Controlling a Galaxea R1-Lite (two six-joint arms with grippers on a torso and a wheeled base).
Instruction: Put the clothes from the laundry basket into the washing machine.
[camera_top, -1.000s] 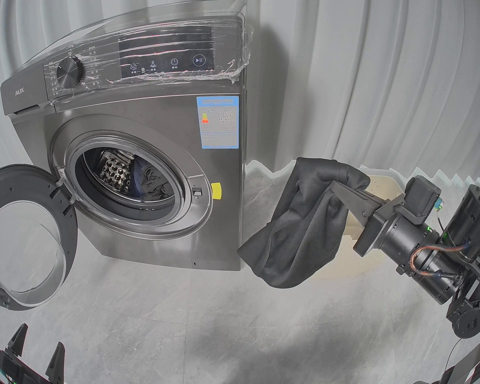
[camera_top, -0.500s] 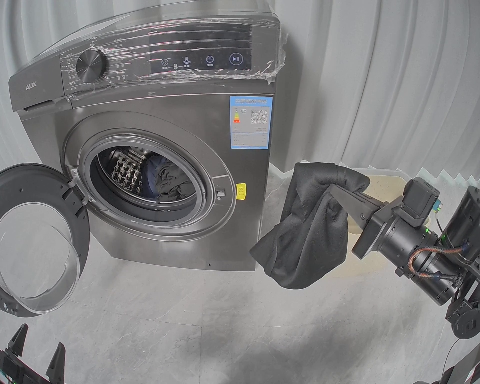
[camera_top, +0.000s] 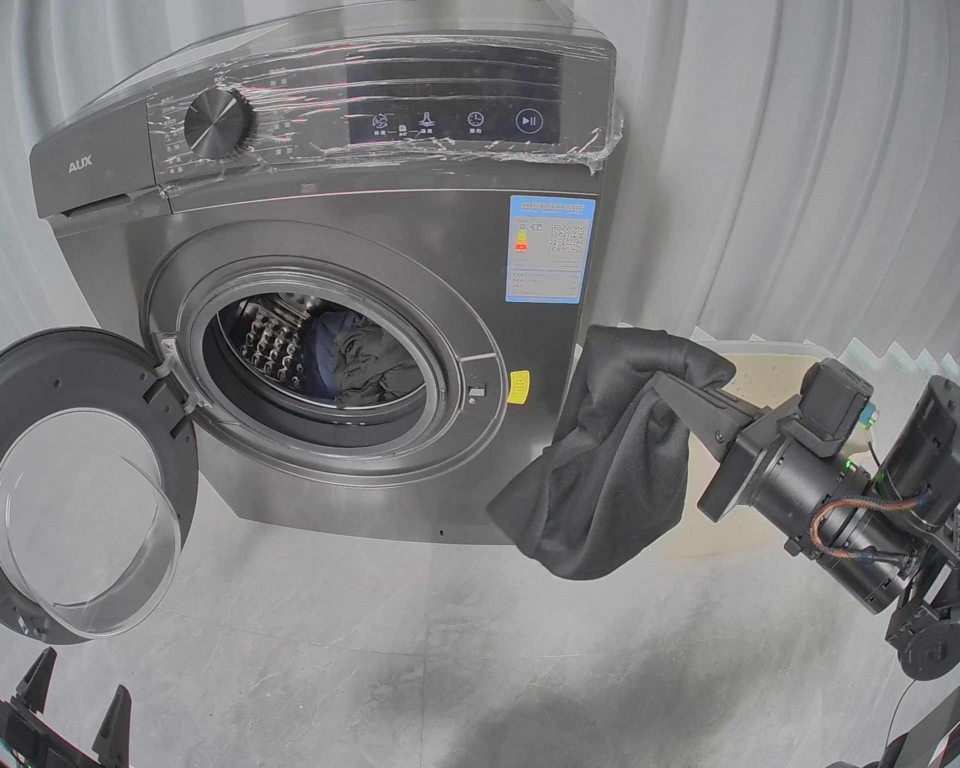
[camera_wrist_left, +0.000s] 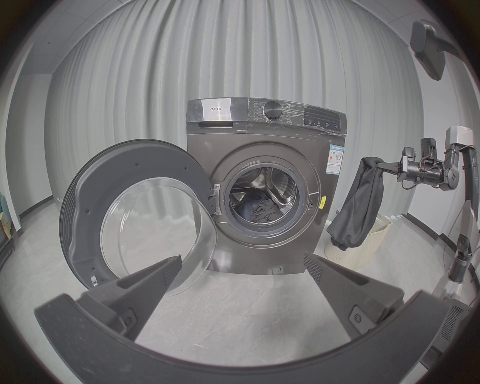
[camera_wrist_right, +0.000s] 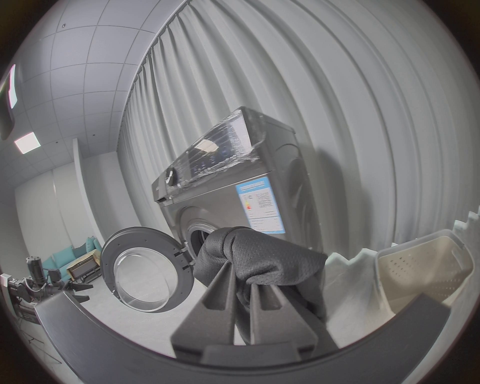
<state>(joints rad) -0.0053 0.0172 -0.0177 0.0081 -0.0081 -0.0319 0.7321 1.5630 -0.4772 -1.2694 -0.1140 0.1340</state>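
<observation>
- Against the pleated curtain (camera_top: 800, 180) stood 1 washing machine (camera_top: 380, 220), front-loader, its round opening unblocked and facing the robot.
- Floor (camera_top: 400, 640) in front of the washer: pale tiles, a wide bare stretch between opening and both arms.
- 1 door (camera_top: 90, 480), swung fully open to the washer's left side, hinge edge at the opening's rim, glass facing up and out; it took up room on the left, near the left arm.
- 1 laundry basket (camera_top: 790, 352), beige, on the floor right of the washer, close to the curtain; its rim and much of its inside were visible behind the right arm.
- 1 dark garment (camera_top: 610, 450), hanging off the floor between the washer's right front edge and the basket; couldn't tell if it brushed the washer.
- Clothes in drum (camera_top: 365, 362): at least 2 pcs, 1 blue & 1 dark, lying low at the back, well inside the rim.
- 2 grippers: right gripper (camera_wrist_right: 242, 280) clamped tight on the garment's top fold, held level, pointing toward the washer; left gripper (camera_wrist_left: 241, 259) well above the floor, jaws spread wide, nothing between them, facing the opening.
</observation>
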